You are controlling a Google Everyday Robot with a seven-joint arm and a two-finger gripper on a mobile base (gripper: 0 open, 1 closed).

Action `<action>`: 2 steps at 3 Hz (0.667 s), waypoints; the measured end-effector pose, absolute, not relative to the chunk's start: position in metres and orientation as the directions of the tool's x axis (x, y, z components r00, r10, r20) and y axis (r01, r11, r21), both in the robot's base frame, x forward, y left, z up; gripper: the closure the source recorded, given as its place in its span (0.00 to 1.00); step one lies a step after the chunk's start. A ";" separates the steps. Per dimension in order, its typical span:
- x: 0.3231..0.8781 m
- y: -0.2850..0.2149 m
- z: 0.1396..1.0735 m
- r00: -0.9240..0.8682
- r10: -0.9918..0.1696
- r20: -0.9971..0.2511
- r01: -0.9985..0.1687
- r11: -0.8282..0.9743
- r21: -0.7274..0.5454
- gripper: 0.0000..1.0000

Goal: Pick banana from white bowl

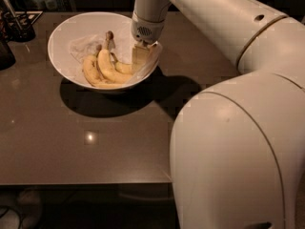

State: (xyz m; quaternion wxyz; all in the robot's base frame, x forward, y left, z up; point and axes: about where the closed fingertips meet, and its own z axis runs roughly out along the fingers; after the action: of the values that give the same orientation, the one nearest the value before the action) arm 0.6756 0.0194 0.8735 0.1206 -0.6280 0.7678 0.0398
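Note:
The white bowl (71,30) stands at the back left of the dark table, lined with crumpled white paper. Three yellow bananas lie in its near half. Two fatter ones (101,69) lie side by side on the left. The slender curved banana (122,68) with a thin dark stem lies to their right. My gripper (141,61) reaches down into the bowl's right side, right against the slender banana's right end, which it partly hides.
The dark table (95,142) has its front edge near the bottom of the view. My arm's large white body (238,151) fills the right side. A dark holder with utensils (16,25) stands at the far left, behind the bowl.

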 end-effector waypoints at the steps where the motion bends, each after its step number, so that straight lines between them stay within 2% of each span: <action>1: 0.676 0.020 0.872 -0.180 -0.956 -0.233 -0.975 0.205 -0.089 0.59; 2: 0.674 0.021 0.868 -0.164 -0.958 -0.234 -0.977 0.191 -0.098 0.83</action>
State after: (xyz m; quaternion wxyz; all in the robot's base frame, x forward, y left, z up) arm 0.6741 0.0215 0.8679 0.1222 -0.6349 0.7620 0.0373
